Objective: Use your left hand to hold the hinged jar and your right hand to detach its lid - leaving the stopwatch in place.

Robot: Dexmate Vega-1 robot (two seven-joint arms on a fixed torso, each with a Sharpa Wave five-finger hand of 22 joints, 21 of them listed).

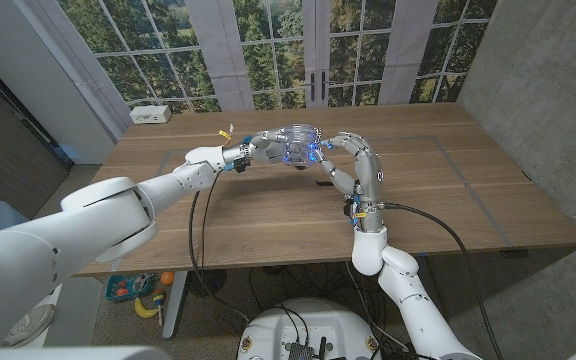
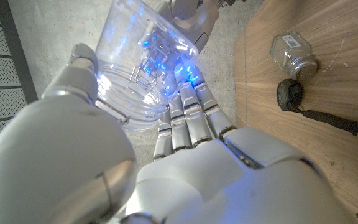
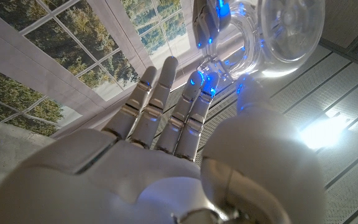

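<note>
Head view shows the clear glass hinged jar (image 1: 298, 144) lifted above the wooden table (image 1: 448, 190), held between the two white robot hands over the table's far middle. The left hand (image 1: 251, 150) grasps the jar from its own side, fingers wrapped around the glass wall; the left wrist view shows those fingers (image 2: 185, 115) lying along the transparent body (image 2: 138, 68), lit blue. The right hand (image 1: 330, 147) meets the jar from the opposite side. In the right wrist view its fingers (image 3: 166, 106) reach up beside the round clear glass lid (image 3: 291, 31), with the thumb close under the lid; whether it truly grips the lid I cannot tell.

Just beyond the left hand, on the table, the left wrist view shows a small clear glass bottle with a white label (image 2: 293, 53) lying on its side, and right beside it a black round stopwatch (image 2: 289, 94) with a dark cord trailing away. Near the table's far left corner, well apart from the left hand, sits a white power strip (image 1: 151, 115). Black cables (image 1: 438, 225) hang across the table by the right arm.
</note>
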